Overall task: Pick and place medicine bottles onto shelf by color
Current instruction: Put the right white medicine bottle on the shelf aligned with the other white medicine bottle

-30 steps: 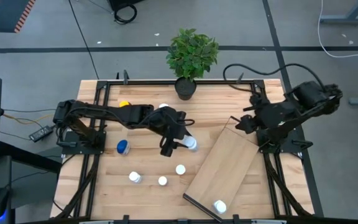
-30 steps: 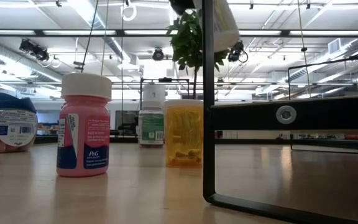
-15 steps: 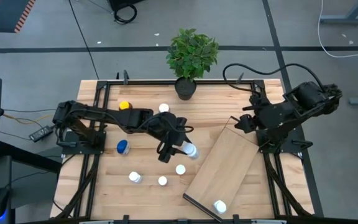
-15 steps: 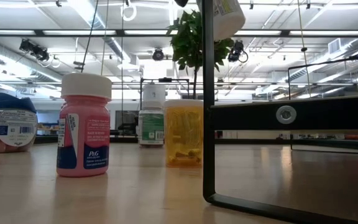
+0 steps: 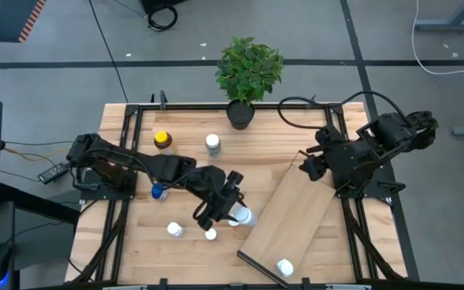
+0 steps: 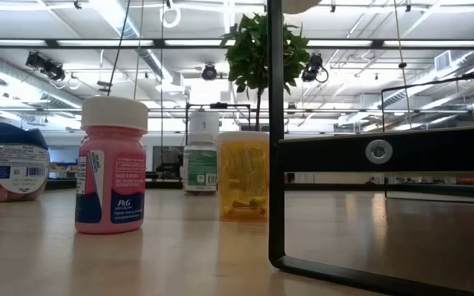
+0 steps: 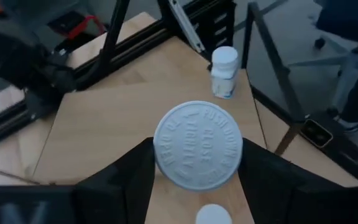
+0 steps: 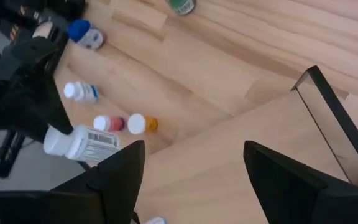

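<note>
Just beside the shelf (image 5: 287, 211), the left gripper (image 5: 234, 211) clamps a white-capped bottle (image 7: 197, 145); the right gripper (image 5: 308, 165) waits, fingers spread, over the shelf's far end.

Potted green plant (image 5: 249, 74) stands at the far edge of the plank tabletop (image 5: 188, 169), near the middle, dark pot on the wood. Low view: its foliage (image 6: 249, 51) shows behind the bottles. Grey floor (image 5: 71, 48) surrounds the table; black cable coil (image 5: 162, 14) and white cable (image 5: 449, 44) lie on it.
</note>
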